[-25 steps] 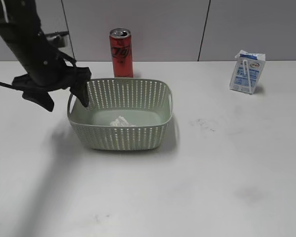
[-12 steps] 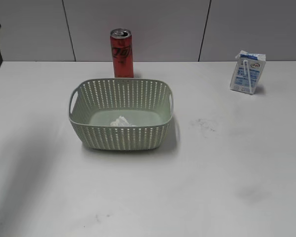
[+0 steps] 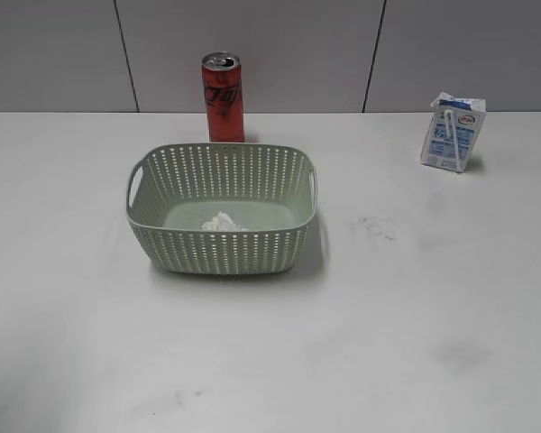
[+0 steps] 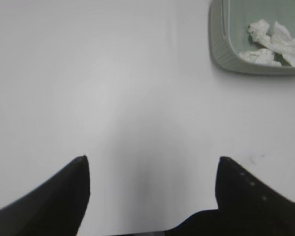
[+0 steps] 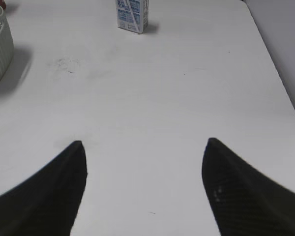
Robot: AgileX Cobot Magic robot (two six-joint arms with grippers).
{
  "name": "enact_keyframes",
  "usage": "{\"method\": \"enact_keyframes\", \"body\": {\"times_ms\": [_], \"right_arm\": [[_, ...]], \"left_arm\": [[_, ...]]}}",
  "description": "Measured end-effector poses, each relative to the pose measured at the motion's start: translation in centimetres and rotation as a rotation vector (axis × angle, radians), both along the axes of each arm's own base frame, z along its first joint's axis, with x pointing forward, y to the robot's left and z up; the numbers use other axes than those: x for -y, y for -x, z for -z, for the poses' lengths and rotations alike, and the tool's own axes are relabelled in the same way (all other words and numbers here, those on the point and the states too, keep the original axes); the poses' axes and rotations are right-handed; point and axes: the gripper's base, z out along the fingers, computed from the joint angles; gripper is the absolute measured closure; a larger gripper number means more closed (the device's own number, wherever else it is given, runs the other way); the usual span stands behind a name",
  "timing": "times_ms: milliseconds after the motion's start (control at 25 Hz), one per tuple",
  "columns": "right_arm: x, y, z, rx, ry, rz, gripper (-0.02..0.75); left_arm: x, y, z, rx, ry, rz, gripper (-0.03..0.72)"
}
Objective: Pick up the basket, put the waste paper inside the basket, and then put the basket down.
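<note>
The pale sage-green basket [image 3: 221,242] stands on the white table left of centre. Crumpled white waste paper [image 3: 221,222] lies inside it on the floor. The left wrist view shows a corner of the basket [image 4: 217,44] at top right with the paper wads [image 4: 275,42] inside. My left gripper [image 4: 152,160] is open and empty above bare table, well away from the basket. My right gripper [image 5: 143,143] is open and empty above bare table; the basket's edge [image 5: 0,39] shows at far left. Neither arm appears in the exterior view.
A red drink can [image 3: 223,96] stands right behind the basket. A blue-and-white milk carton [image 3: 453,132] stands at the back right, also in the right wrist view [image 5: 132,14]. The table's right edge [image 5: 280,78] runs near the right gripper. Faint smudges mark the table.
The left arm, which was at the basket's left handle a second ago, has pulled away out of the exterior view. The basket and paper have stayed in place.
</note>
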Motion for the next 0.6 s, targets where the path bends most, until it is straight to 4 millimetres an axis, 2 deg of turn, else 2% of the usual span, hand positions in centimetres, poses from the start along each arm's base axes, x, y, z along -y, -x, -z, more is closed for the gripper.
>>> {"method": "enact_keyframes", "body": {"times_ms": [280,400,600], "right_arm": [[0.0,0.0,0.0,0.0,0.0,0.0,0.187],[0.0,0.0,0.0,0.0,0.0,0.0,0.187],[0.0,0.0,0.0,0.0,0.0,0.0,0.187]], "left_arm": [[-1.4,7.9,3.0,0.116,0.02,-0.006,0.101],[-1.9,10.5,4.8,0.169,0.029,-0.01,0.102],[-2.4,13.6,7.4,0.234,0.041,-0.01,0.102]]}}
